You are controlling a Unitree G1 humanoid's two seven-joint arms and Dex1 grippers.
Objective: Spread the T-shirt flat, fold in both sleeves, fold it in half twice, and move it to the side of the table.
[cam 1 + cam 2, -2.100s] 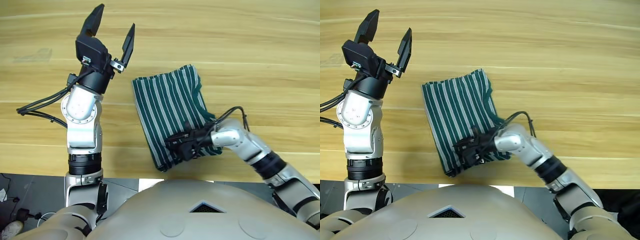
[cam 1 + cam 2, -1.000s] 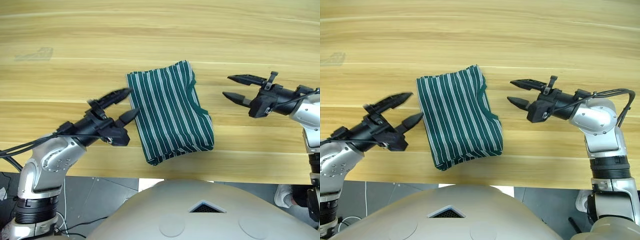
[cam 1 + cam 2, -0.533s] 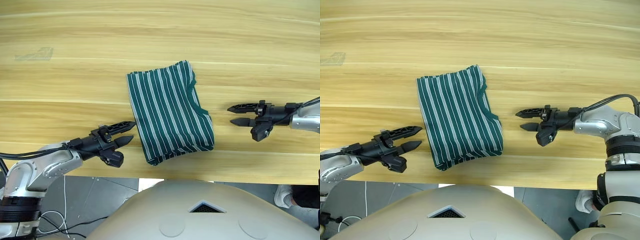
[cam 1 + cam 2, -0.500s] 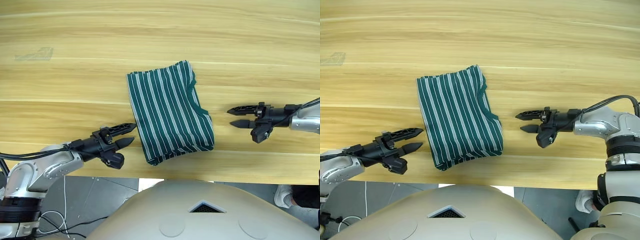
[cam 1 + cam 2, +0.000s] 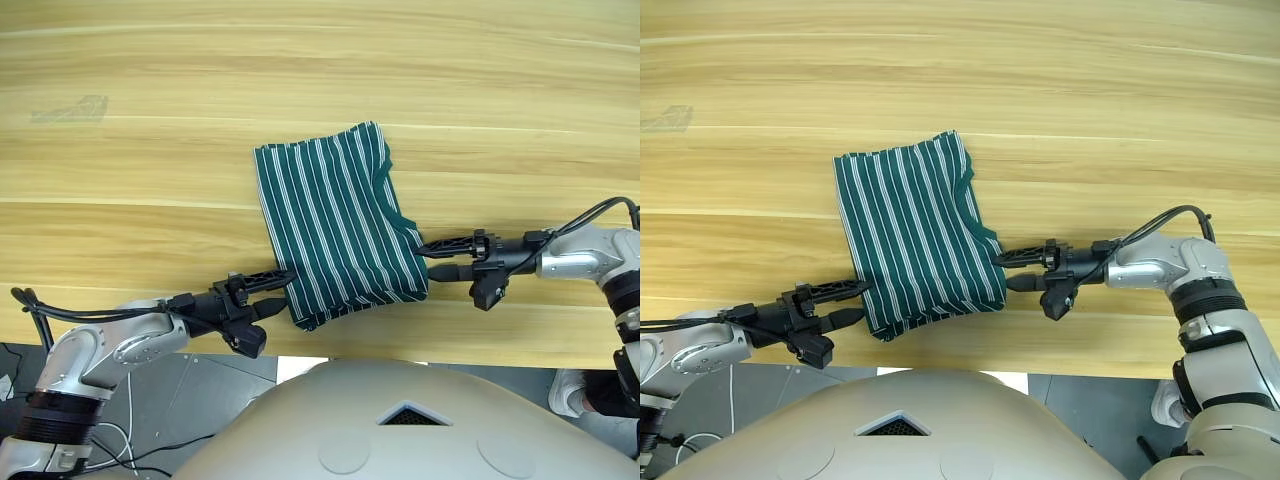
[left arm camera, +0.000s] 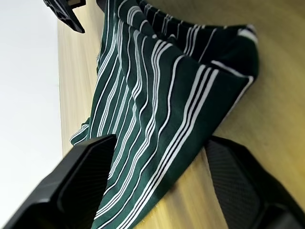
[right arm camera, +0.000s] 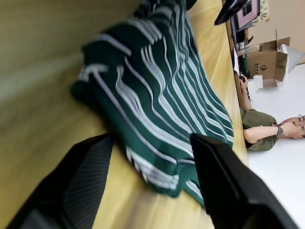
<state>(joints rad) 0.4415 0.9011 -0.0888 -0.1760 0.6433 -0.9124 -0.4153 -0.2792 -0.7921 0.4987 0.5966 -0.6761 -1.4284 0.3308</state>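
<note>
Left claw (image 5: 287, 288), right claw (image 5: 428, 258) — contact with T-shirt (image 5: 335, 220) unclear.

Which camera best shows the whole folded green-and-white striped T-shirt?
The left eye view: the folded green-and-white striped T-shirt lies wholly in frame on the wooden table. The right eye view shows the same. The wrist views each show one near corner up close, between the fingers of the open left pincer and right pincer.

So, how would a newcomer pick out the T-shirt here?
On the pale wooden table, look near the front edge, midway across. The T-shirt lies folded into a rectangle between the left gripper and the right gripper. It is dark green with thin white stripes; they are plain black.
</note>
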